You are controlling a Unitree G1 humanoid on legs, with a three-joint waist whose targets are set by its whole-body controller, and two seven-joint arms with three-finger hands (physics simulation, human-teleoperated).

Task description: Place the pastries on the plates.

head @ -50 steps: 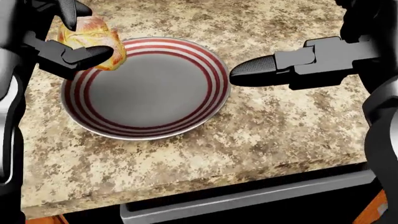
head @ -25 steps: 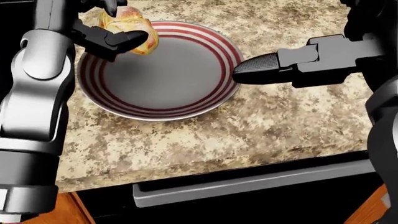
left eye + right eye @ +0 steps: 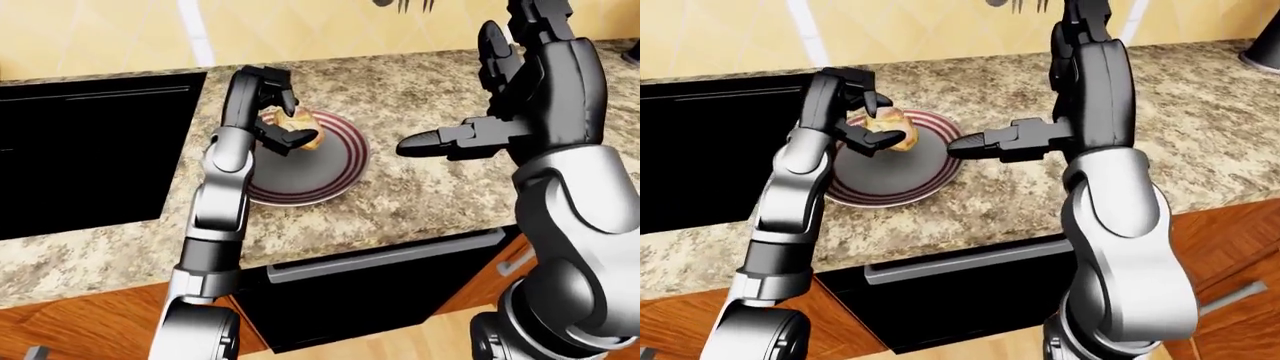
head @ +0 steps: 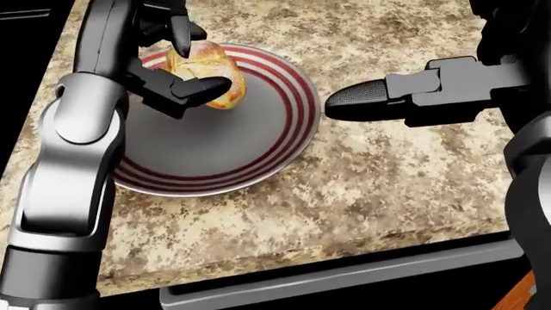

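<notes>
A golden pastry (image 4: 212,76) is held in my left hand (image 4: 188,71), whose black fingers are shut round it over the upper part of the plate. The plate (image 4: 258,139) is grey with red and white rings and lies on the speckled granite counter (image 4: 379,174). It holds nothing else. My right hand (image 4: 362,102) hovers open just right of the plate's rim, one finger pointing left at it. In the left-eye view the pastry (image 3: 300,122) sits above the plate (image 3: 320,169), with the right hand (image 3: 430,141) beside it.
A black stove top (image 3: 80,150) lies left of the plate. A dark oven or drawer front with a grey handle (image 3: 390,251) runs under the counter edge. A tiled wall (image 3: 300,30) backs the counter. Wood floor shows below.
My left hand has carried the pastry rightward and inward, from the plate's upper left rim to over its upper middle. The camera has shifted a little. The right hand has stayed put.
</notes>
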